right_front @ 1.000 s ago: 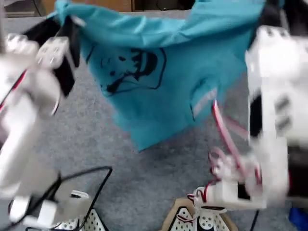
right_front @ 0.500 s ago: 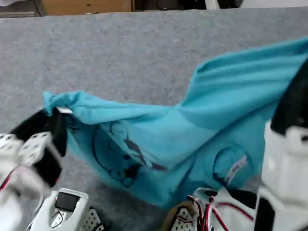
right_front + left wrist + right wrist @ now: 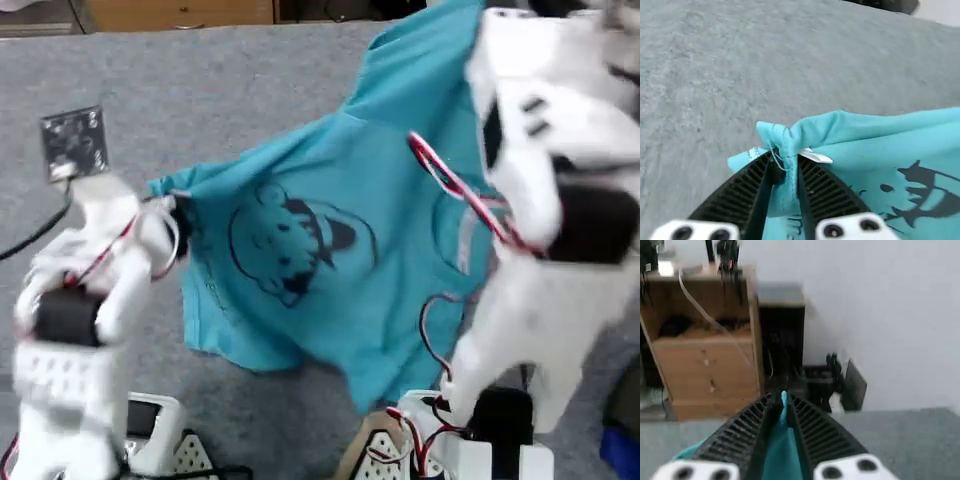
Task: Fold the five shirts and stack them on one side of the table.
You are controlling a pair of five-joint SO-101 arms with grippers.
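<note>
A turquoise shirt (image 3: 330,250) with a dark cartoon print hangs spread between my two arms above the grey table (image 3: 200,90). My left gripper (image 3: 785,170) is shut on a bunched corner of the shirt (image 3: 850,135) at the left, low over the table. In the high view that gripper (image 3: 180,215) sits at the cloth's left edge. My right gripper (image 3: 782,405) is shut on another edge of the shirt (image 3: 782,455), raised high and pointing out over the table's far side. The right arm (image 3: 550,190) covers the cloth's right part.
The arm bases (image 3: 440,450) stand at the near edge under the hanging cloth. Bare grey table spreads to the left and far side. A wooden cabinet (image 3: 705,345) and dark boxes stand against the wall beyond the table.
The shirt swung down low toward the near edge, then rose again, and now hangs flatter with its print facing up. The left arm has moved down, the right arm lifted its edge high.
</note>
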